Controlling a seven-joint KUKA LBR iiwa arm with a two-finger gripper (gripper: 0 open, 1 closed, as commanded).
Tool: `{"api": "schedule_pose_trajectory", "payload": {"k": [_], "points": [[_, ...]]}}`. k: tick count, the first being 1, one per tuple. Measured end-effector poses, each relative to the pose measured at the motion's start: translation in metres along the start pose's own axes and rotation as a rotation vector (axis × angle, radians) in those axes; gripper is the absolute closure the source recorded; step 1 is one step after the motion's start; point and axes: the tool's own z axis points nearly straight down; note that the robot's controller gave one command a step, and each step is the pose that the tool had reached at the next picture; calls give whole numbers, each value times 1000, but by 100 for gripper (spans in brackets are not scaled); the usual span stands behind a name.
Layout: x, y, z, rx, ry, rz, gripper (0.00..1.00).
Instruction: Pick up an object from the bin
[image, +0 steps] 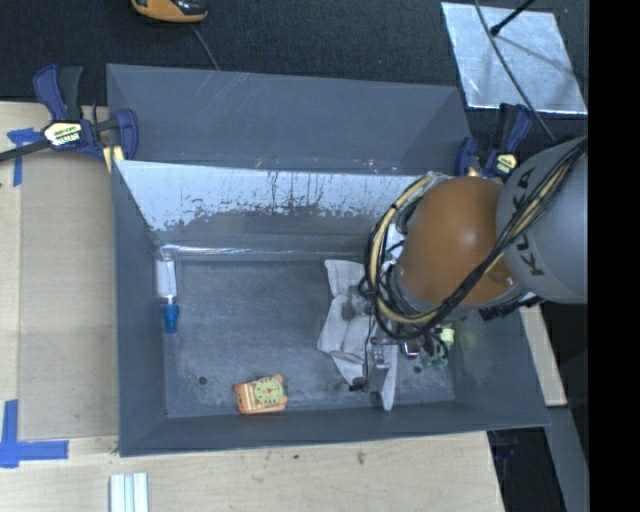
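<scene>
The fingers are being held low over a crumpled white cloth. The cloth is lying at the right side of the grey bin, near the front wall. Whether the fingers are open or shut cannot be told. A small orange thing and a little tube with a blue tip are lying well apart to the left. For a good grab, a thick fold should probably be pinched. Then the cloth should be lifted straight up, clear of the wall.
</scene>
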Motion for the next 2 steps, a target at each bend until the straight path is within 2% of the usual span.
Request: {"api": "schedule_pose_trajectory", "payload": {"k": [1, 2], "points": [[-2, 0, -4, 0, -8, 0, 0], [-7, -4, 17, -1, -14, 122, 0]]}}
